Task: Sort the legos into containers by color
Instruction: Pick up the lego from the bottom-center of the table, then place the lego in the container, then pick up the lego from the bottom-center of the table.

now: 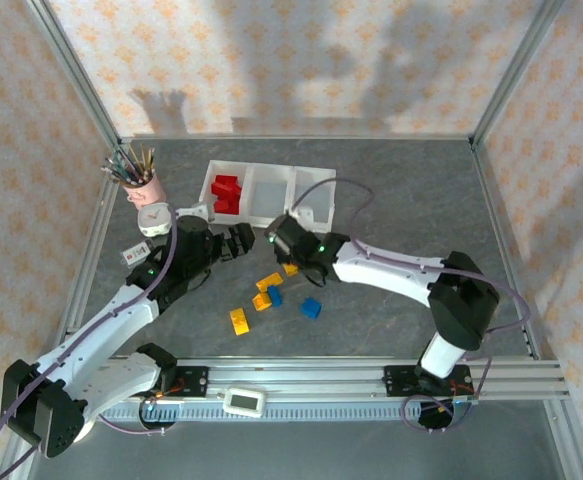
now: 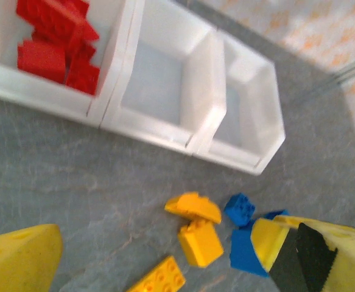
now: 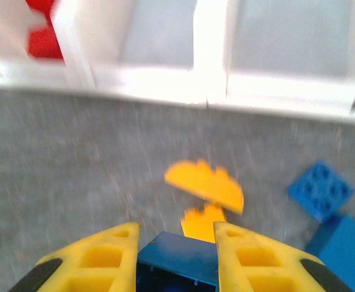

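Right gripper [image 3: 176, 238]: clenched on blue brick [image 3: 177, 264]. Tray [image 3: 165, 85] is found straight ahead, past orange bricks [image 3: 204, 185]; its two empty compartments are nearest this arm, red bricks [image 3: 42, 41] leftmost. Left gripper [image 1: 239, 240]: spread wide, nothing held.

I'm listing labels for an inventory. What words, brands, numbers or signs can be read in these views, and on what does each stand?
Nothing is legible.
Round white dial by the pink cup: face marks too small to read.
Small white box with a red mark: too small to read.
White device on the front rail: screen too small to read.
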Available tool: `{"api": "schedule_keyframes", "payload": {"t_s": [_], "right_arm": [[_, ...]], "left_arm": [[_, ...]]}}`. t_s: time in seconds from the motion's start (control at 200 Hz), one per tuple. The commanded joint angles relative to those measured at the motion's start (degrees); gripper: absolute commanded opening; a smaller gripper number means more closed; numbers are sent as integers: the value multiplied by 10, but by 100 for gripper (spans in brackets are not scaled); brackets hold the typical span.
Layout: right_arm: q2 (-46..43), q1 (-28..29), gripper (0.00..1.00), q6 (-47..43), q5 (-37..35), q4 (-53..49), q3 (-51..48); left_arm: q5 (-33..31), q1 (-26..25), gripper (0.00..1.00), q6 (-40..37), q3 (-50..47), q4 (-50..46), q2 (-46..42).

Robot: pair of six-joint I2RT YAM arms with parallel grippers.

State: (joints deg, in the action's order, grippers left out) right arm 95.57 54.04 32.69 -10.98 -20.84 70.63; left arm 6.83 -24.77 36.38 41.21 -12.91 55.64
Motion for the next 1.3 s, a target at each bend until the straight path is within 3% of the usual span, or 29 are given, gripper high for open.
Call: {"api": "schedule_keyframes", "payload": {"t_s": [0.0, 0.39, 0.495, 0.661, 0.881, 1.101, 1.296], "right_arm": [[21, -30, 29, -68, -24, 20, 57], [255, -128, 32, -153, 8, 48, 302], [301, -133, 39, -177, 5, 43, 358], [308, -133, 63, -190, 9, 18, 401], [244, -133, 70, -191, 39, 16, 352], [113, -122, 75, -165, 79, 33, 175], [1, -83, 80, -133, 68, 26, 21]], "left_arm": [[-15, 21, 99, -16, 35, 4, 16], [1, 72, 99, -20, 64, 25, 78], [8, 74, 99, -19, 65, 35, 90], [17, 75, 99, -18, 66, 38, 95], [40, 74, 99, -16, 60, 36, 82], [63, 62, 99, -10, 25, 28, 40], [60, 17, 99, 0, -4, 18, 9]]}}
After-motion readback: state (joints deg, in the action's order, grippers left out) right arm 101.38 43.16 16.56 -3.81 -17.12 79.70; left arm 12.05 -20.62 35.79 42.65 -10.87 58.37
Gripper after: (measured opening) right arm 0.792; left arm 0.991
